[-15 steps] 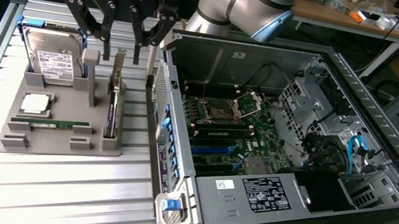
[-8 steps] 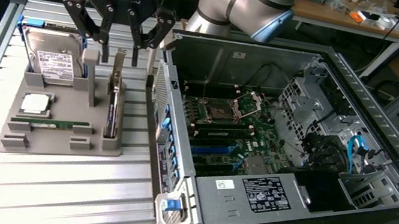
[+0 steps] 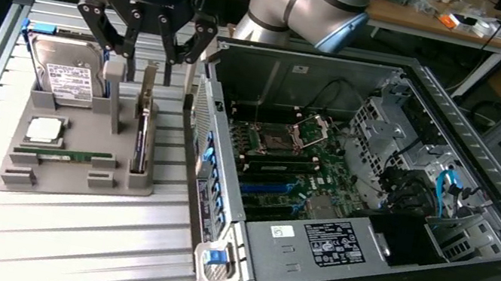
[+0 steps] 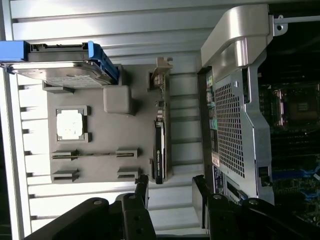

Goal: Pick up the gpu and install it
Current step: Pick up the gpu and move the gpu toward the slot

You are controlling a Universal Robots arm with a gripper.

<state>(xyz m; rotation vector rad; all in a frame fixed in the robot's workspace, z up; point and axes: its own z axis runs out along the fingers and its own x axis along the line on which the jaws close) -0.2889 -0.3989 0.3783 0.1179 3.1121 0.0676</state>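
Exterior view: hard drive (image 3: 68, 76) near gpu (image 3: 142, 130)

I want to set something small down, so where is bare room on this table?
The widest bare patch of slatted table lies between the gray tray and the table's near edge, bordered by the computer case. A narrow strip runs along the tray at the exterior view's left. Crowded: the tray, and the gpu under the open end effector.
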